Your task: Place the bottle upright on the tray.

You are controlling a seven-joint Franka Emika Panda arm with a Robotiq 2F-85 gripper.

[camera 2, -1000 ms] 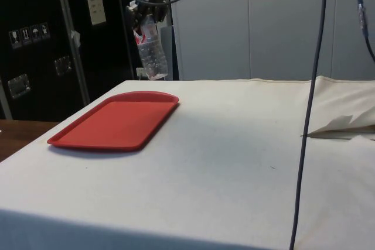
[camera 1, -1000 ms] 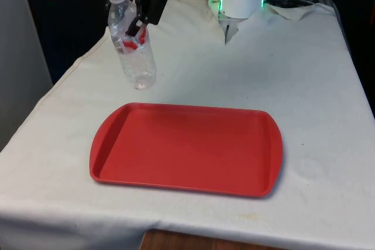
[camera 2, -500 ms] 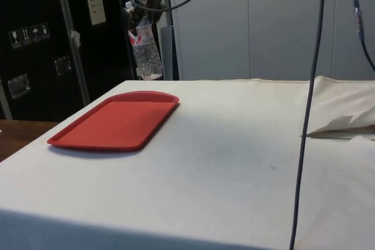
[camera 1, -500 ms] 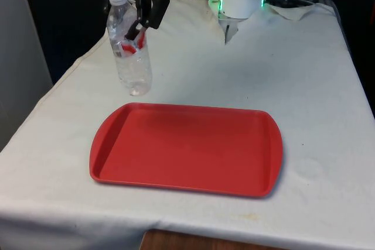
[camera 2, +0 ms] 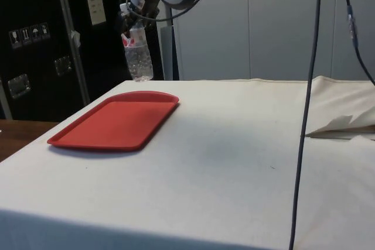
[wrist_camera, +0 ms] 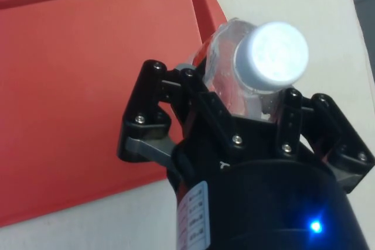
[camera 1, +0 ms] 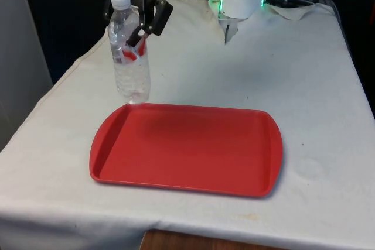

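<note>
The bottle (camera 1: 129, 57) is clear plastic with a white cap and a red label band. It is held in the air, close to upright, with a slight lean. In the front view it hangs at the far edge of the tray (camera 1: 186, 147), near the tray's far corner on the front view's left; its base appears just above the rim there. In the side view the bottle (camera 2: 137, 54) hangs above the tray's far end (camera 2: 117, 122), with clear air between its base and the red surface.

The gripper (camera 1: 139, 26) is pinching the bottle on its upper part, at about the level of the label; the black fingers (camera 1: 153, 20) sit on either side of it. In the side view the gripper (camera 2: 136, 17) shows at the bottle's top.

In the wrist view the gripper (wrist_camera: 237, 106) clasps the bottle (wrist_camera: 263, 65) just below the cap, and the tray's rounded corner (wrist_camera: 202, 4) lies directly beneath it.

The tray is red, rectangular with rounded corners and a raised rim. It lies flat on the white cloth (camera 1: 304, 86).
</note>
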